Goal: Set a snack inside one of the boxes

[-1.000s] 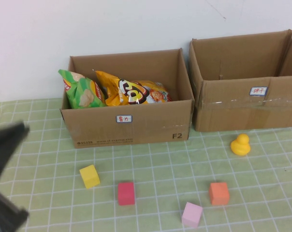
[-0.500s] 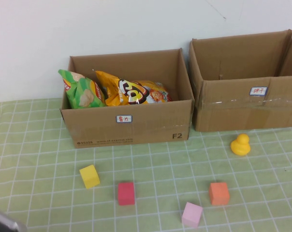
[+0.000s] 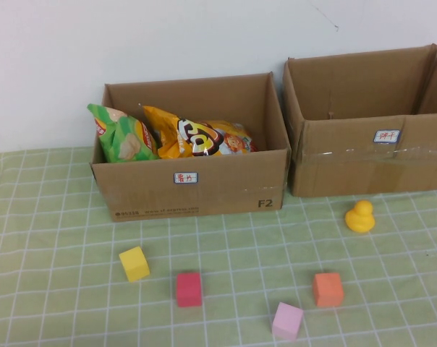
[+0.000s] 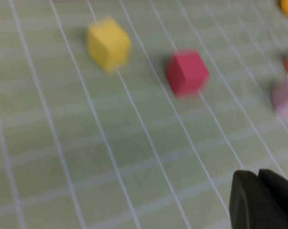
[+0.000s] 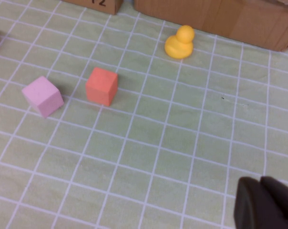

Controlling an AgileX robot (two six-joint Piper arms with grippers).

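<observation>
My left claw (image 4: 261,200) and right claw (image 5: 263,205) hang clenched and empty over the cloth (image 3: 240,246), boxes (image 3: 193,184) at twelve o'clock.

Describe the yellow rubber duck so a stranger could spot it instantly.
Find the wider brown cardboard box with clear tape across its front, on the right. On the green checked cloth just before it sits the yellow rubber duck, the only rounded toy among square blocks.

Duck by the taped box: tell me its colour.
The duck is yellow, clearest in the right wrist view, on the cloth in front of the taped box.
</observation>
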